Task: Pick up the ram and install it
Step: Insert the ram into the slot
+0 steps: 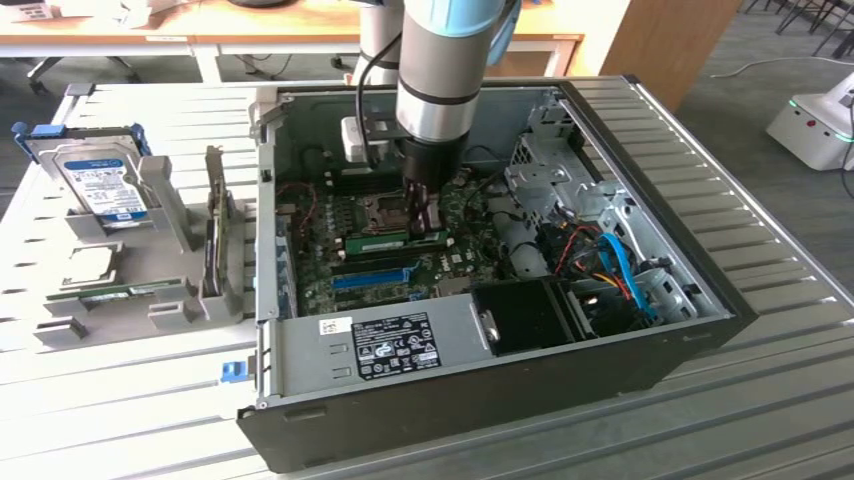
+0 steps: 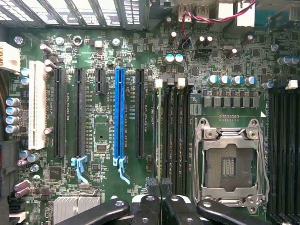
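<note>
The ram [image 1: 396,243], a thin green stick with a pale label, stands on edge in a memory slot of the motherboard [image 1: 314,285] inside the open PC case. In the wrist view the ram [image 2: 159,131] is a narrow green line in the slot beside the black card slots. My gripper [image 1: 424,225] reaches straight down into the case over the end of the ram at the exterior view's right. The gripper [image 2: 161,187] is shut, with its black fingers [image 2: 151,206] pressed together right over that end. Whether the tips touch the ram is hidden.
A blue card slot [image 2: 119,117] and the bare CPU socket [image 2: 232,159] flank the memory slots. A black fan housing [image 1: 534,315] and blue cables [image 1: 621,270] sit in the case's right part in the exterior view. Beside the case, a grey holder [image 1: 174,215] carries a silver hard drive [image 1: 107,190].
</note>
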Controlling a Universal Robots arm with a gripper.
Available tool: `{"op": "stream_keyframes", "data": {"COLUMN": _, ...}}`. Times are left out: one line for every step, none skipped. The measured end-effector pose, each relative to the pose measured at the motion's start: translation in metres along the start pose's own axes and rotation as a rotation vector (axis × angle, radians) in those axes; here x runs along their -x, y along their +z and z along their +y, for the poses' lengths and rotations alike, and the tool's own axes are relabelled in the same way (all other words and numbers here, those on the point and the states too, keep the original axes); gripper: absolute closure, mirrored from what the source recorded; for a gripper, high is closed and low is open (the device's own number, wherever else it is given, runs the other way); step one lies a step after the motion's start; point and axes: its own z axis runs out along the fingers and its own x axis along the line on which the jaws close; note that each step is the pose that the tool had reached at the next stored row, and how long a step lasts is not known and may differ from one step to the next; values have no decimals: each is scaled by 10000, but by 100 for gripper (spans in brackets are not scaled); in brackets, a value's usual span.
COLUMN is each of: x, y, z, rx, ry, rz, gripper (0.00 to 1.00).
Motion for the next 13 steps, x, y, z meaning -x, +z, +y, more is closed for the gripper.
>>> {"op": "stream_keyframes", "data": {"x": 0, "y": 4, "z": 0, "rx": 0, "ry": 1, "rz": 0, "gripper": 88}}
{"op": "stream_keyframes", "data": {"x": 0, "y": 9, "z": 0, "rx": 1, "ry": 1, "rz": 0, "gripper": 88}}
{"op": "stream_keyframes", "data": {"x": -1, "y": 13, "z": 0, "rx": 0, "ry": 1, "rz": 0, "gripper": 88}}
{"op": "stream_keyframes", "data": {"x": -1, "y": 18, "z": 0, "rx": 1, "ry": 1, "rz": 1, "gripper": 88}}
{"op": "stream_keyframes", "data": {"x": -1, "y": 22, "z": 0, "rx": 0, "ry": 1, "rz": 1, "gripper": 88}}
{"op": "stream_keyframes", "data": {"x": -1, "y": 26, "z": 0, "rx": 1, "ry": 2, "rz": 2, "gripper": 88}}
{"op": "stream_keyframes", "data": {"x": -1, "y": 31, "z": 0, "rx": 1, "ry": 2, "rz": 1, "gripper": 88}}
{"op": "stream_keyframes", "data": {"x": -1, "y": 35, "z": 0, "rx": 1, "ry": 2, "rz": 2, "gripper": 88}}
{"op": "stream_keyframes", "data": {"x": -1, "y": 40, "z": 0, "rx": 1, "ry": 3, "rz": 2, "gripper": 88}}
{"op": "stream_keyframes", "data": {"x": -2, "y": 44, "z": 0, "rx": 0, "ry": 3, "rz": 1, "gripper": 88}}
{"op": "stream_keyframes", "data": {"x": -2, "y": 47, "z": 0, "rx": 1, "ry": 3, "rz": 2, "gripper": 88}}
{"op": "stream_keyframes", "data": {"x": -2, "y": 49, "z": 0, "rx": 2, "ry": 4, "rz": 3, "gripper": 88}}
{"op": "stream_keyframes", "data": {"x": -2, "y": 49, "z": 0, "rx": 2, "ry": 4, "rz": 3, "gripper": 88}}
